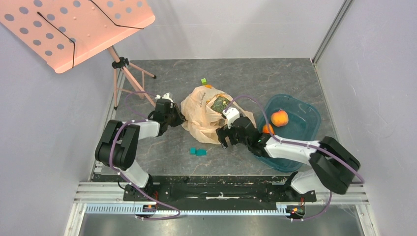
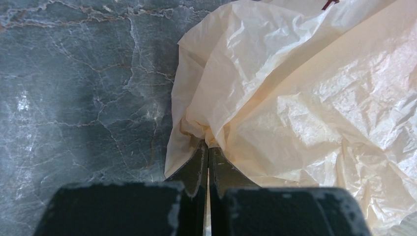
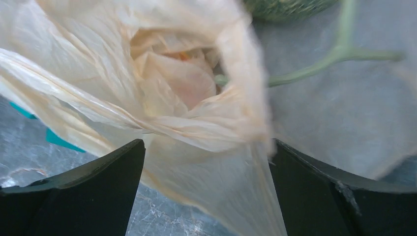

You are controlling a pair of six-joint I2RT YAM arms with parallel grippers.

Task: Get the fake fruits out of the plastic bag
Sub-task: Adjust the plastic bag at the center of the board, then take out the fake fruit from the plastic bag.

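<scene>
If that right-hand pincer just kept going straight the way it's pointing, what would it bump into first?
The plastic bag: a crumpled fold already lies between the fingers of the open right pincer. The speckled green fruit seems to sit beyond, slightly aside, though depth is unclear.

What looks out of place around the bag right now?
Nothing is spilled or damaged. The plastic bag lies crumpled, one edge pinched in the shut left gripper. Strays lie loose near it: a green block behind, teal blocks in front.

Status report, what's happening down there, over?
Left gripper shut on plastic bag edge. Right gripper open, straddling a bag fold. Orange fruit in teal tray; green fruit in bag mouth.
</scene>
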